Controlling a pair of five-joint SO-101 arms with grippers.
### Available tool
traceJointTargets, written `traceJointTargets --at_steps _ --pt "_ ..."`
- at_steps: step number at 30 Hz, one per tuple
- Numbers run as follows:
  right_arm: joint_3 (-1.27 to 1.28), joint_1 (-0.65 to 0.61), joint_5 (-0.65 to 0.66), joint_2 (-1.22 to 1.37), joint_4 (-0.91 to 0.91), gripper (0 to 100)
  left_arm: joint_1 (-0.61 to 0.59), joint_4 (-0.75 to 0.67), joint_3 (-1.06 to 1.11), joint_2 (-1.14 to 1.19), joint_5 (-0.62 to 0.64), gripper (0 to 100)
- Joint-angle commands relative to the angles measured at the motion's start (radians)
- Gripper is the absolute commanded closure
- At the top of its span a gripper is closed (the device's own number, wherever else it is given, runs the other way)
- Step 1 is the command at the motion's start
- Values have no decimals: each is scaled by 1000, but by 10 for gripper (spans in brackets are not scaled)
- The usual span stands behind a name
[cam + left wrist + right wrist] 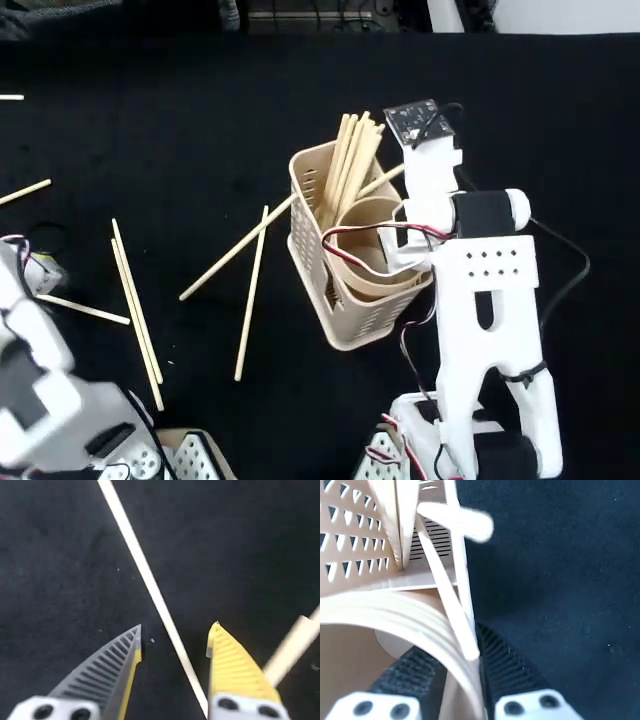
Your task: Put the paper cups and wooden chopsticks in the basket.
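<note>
Big black table (150,120), basket (305,215) standing mid-table with stacked paper cups (360,262) and a bunch of chopsticks (350,160) inside. The right gripper (455,655) pinches the cups' rim. The left gripper (177,626) hangs partly open, straddling one loose chopstick (150,585) on the table.

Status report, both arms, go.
Left gripper open, straddling a chopstick on the table. Right gripper at the basket, across the paper cups rim, second chopstick at its tip. Loose chopsticks on the table, none blocking.
</note>
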Motion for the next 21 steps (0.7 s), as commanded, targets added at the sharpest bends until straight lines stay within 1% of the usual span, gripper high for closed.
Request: traceJointTargets --at_steps 1,4,5,6,8,9,10,11,13,16,19,21 --pt "31 -20 -8 30 -15 988 -51 51 -199 259 58 780" --pt "31 -25 -9 30 -15 988 -67 61 -302 379 58 781" --pt "31 -26 -9 30 -15 988 -64 61 -321 402 57 795" --pt "31 -26 -9 30 -15 988 -62 60 -331 417 41 831" --pt "31 -26 -9 30 -15 988 -61 61 -329 419 23 968" --pt "31 -26 -9 30 -15 988 -61 66 -325 407 28 978" --pt "31 -26 -9 30 -15 988 -59 78 -317 387 32 949" --pt "31 -26 -9 30 -15 988 -51 95 -309 359 31 969" --pt "31 -26 -9 30 -14 988 -35 135 -277 275 25 967" --pt "31 -26 -9 30 -14 988 7 181 -189 71 23 971" --pt "31 -26 -9 30 -14 988 76 189 -68 -229 23 971" --pt "31 -26 -9 30 -14 988 147 184 8 -471 23 971"
